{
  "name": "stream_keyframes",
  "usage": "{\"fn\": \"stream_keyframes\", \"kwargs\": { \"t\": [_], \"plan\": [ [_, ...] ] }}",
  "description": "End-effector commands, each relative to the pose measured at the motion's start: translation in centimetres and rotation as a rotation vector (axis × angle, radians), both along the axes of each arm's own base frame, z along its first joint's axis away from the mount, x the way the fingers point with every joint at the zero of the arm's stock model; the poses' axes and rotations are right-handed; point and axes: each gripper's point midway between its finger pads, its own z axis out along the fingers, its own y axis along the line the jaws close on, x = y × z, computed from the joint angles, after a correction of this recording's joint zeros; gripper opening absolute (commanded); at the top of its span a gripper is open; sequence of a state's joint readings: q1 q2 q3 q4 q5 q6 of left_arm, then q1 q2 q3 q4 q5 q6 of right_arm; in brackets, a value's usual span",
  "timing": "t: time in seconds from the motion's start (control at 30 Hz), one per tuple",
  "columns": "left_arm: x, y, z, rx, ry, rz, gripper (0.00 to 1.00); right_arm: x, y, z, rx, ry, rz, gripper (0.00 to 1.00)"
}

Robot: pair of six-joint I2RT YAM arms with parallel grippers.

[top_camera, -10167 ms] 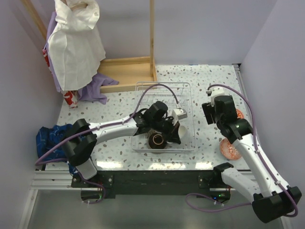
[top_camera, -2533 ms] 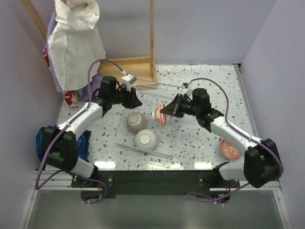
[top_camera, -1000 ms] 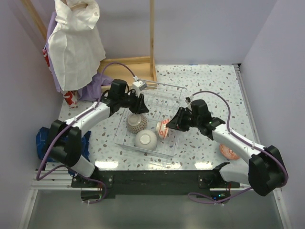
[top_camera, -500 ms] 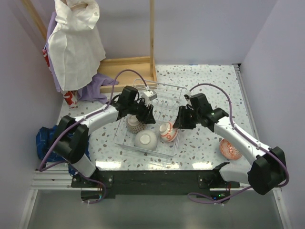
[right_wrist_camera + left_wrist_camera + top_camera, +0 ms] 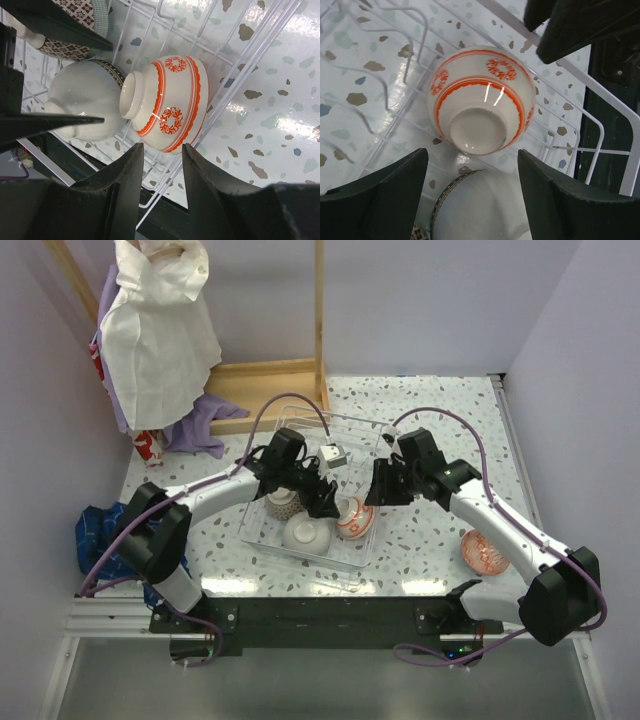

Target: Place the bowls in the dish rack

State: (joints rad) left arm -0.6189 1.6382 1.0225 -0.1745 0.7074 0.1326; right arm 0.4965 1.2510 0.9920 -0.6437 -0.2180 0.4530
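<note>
The orange-banded bowl (image 5: 353, 517) rests foot-up in the dish rack (image 5: 372, 436) at its near right corner, touching the white bowl (image 5: 305, 533); a patterned bowl (image 5: 283, 503) sits behind them, and a fourth bowl (image 5: 483, 553) waits on the desk (image 5: 440, 410) to the right. The step seems best finished by seating it between tines before retreating. The left gripper (image 5: 470, 185) hovers above it, jaws released wide; the right gripper (image 5: 162, 175), reaching in from the right, stands parted, grasping nothing.

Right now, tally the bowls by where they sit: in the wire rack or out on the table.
In the dish rack: 3, namely the orange-patterned bowl, the white bowl and the brown-patterned bowl.
On the table: 1, the red-patterned bowl.
Total: 4
</note>
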Motion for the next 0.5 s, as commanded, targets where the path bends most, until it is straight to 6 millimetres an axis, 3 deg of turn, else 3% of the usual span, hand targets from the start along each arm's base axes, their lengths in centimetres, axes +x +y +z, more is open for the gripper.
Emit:
{"fn": "stream_keyframes", "kwargs": {
  "t": [0.0, 0.3, 0.47],
  "plan": [
    [-0.4, -2.5, 1.7, -0.081, -0.080, -0.100, 0.77, 1.3, -0.1, 1.5, -0.008, -0.059, 0.000, 0.41],
    [0.1, -3.4, 0.5, -0.071, -0.049, -0.104, 0.75, 1.6, -0.7, 1.2, 0.000, -0.060, -0.031, 0.41],
    [-0.2, -3.9, 0.4, -0.091, -0.021, -0.139, 0.63, 2.1, -0.7, 1.1, 0.002, -0.059, -0.039, 0.42]
  ]
}}
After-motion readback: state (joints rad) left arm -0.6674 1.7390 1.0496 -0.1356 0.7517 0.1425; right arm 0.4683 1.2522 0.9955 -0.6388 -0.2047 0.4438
